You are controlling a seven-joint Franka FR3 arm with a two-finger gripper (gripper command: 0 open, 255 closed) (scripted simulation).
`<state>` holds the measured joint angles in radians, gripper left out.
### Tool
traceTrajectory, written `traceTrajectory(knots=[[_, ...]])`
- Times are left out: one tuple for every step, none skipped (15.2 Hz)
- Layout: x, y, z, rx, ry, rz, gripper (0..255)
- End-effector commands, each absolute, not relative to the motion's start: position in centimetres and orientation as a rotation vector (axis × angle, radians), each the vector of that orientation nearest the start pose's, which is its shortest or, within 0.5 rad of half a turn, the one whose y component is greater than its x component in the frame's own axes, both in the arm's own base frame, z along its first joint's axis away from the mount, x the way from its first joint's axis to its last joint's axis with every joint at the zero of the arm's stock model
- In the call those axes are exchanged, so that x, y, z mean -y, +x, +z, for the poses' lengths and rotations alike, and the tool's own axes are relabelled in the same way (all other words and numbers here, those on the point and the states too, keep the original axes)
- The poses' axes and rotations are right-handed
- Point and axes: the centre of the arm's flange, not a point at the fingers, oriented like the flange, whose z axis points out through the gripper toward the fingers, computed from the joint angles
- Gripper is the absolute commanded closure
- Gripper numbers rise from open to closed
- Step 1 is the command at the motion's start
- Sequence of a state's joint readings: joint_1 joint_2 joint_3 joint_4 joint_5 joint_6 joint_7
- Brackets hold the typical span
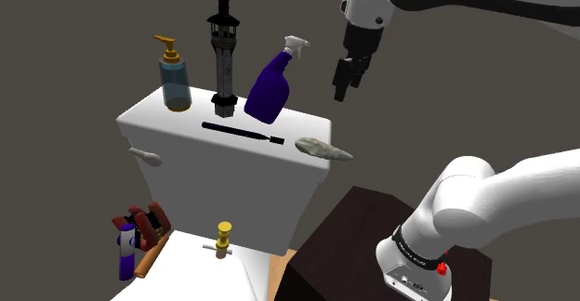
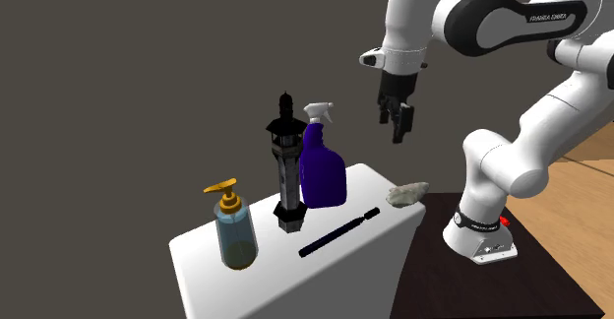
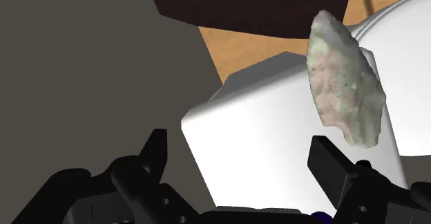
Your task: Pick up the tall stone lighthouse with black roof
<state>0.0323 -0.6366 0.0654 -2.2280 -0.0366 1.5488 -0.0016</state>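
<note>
The tall dark stone lighthouse (image 1: 222,53) with a black roof stands upright on the white toilet tank lid (image 1: 158,113), between a soap dispenser and a purple spray bottle. It also shows as the lighthouse (image 2: 285,164) in the second exterior view. My black gripper (image 1: 348,74) hangs in the air above the lid's end, well off to the shoulder view's right of the lighthouse and beyond the spray bottle. The gripper (image 2: 399,120) is open and holds nothing. In the wrist view its fingers (image 3: 153,153) stand apart over the tank's corner (image 3: 235,133).
A blue soap dispenser (image 1: 173,74), a purple spray bottle (image 1: 272,84), a thin black stick (image 1: 243,133) and a grey-green stone (image 1: 322,149) share the lid. A dark stand (image 1: 344,243) sits by the toilet. Small items (image 1: 139,234) lie on the seat below.
</note>
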Motion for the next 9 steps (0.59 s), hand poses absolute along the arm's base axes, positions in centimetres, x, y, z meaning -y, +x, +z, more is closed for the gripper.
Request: traceTrajectory(knots=[[-4.7,36.6,60.9,0.175,-3.219,0.023,0],[-5.3,37.4,61.3,0.193,-3.221,0.002,0],[-6.0,38.3,61.7,0.211,-3.222,-0.018,0],[-6.6,39.2,62.2,0.229,-3.223,-0.039,0],[-7.3,40.0,62.6,0.247,-3.224,-0.060,0],[-8.0,40.9,63.1,0.265,-3.225,-0.080,0],[-8.7,41.7,63.5,0.282,-3.226,-0.101,0],[-9.4,42.5,64.0,0.300,-3.226,-0.121,0],[-10.1,43.3,64.5,0.318,-3.226,-0.142,0]])
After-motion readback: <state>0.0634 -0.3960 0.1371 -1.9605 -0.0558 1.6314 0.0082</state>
